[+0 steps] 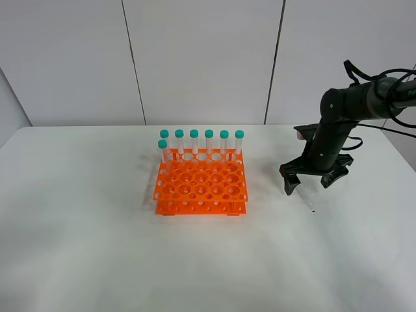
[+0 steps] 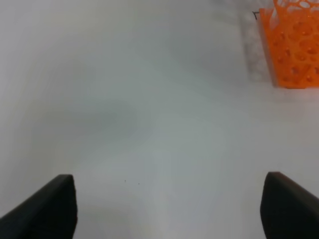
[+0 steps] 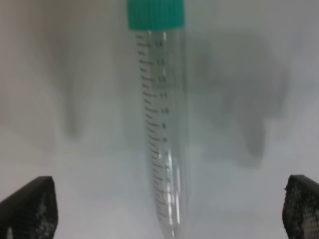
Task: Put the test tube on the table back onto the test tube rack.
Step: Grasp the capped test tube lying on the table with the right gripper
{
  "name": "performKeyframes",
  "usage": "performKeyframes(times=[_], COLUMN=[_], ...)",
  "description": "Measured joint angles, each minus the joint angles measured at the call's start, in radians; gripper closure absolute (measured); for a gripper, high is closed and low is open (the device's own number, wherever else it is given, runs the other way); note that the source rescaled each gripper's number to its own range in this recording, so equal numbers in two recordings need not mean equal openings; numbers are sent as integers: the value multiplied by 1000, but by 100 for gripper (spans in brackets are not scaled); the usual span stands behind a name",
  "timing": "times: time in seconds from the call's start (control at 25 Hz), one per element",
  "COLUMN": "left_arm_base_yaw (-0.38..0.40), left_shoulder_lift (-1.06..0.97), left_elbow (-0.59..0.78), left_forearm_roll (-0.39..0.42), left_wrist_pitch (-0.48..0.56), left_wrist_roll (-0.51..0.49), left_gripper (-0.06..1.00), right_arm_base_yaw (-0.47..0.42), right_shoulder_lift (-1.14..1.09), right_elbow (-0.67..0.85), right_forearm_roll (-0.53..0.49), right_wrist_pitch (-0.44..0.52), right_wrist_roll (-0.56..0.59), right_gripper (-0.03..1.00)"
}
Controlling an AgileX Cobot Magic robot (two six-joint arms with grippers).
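The test tube (image 3: 162, 124) lies flat on the white table (image 1: 78, 214), clear with a teal-green cap (image 3: 155, 13). In the exterior view only its clear lower body shows below my right gripper (image 1: 311, 182). That gripper is open and hovers just above the tube, one finger on each side, not touching it; in the right wrist view the gripper (image 3: 167, 206) straddles the tip end. The orange test tube rack (image 1: 201, 185) stands at mid-table, left of the tube. My left gripper (image 2: 167, 209) is open and empty above bare table; the rack's corner (image 2: 294, 45) shows far off.
Several capped tubes (image 1: 201, 143) stand upright along the rack's back row, one more at its left end. A white panelled wall (image 1: 201, 58) rises behind the table. The left arm is out of the exterior view.
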Motion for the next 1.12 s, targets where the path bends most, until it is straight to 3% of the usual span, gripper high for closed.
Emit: performKeyframes(times=[0.96,1.04,1.12], left_arm_base_yaw=[0,0,0], left_shoulder_lift=[0,0,0], left_elbow=[0,0,0], left_forearm_roll=[0,0,0], left_wrist_pitch=[0,0,0], left_wrist_roll=[0,0,0], left_gripper=[-6,-6,-6], right_arm_base_yaw=[6,6,6], right_shoulder_lift=[62,63,63], right_elbow=[-2,-6,-6], right_forearm_roll=[2,3,2], right_wrist_pitch=[-31,-32,-31], right_wrist_roll=[0,0,0], right_gripper=[-3,2,18])
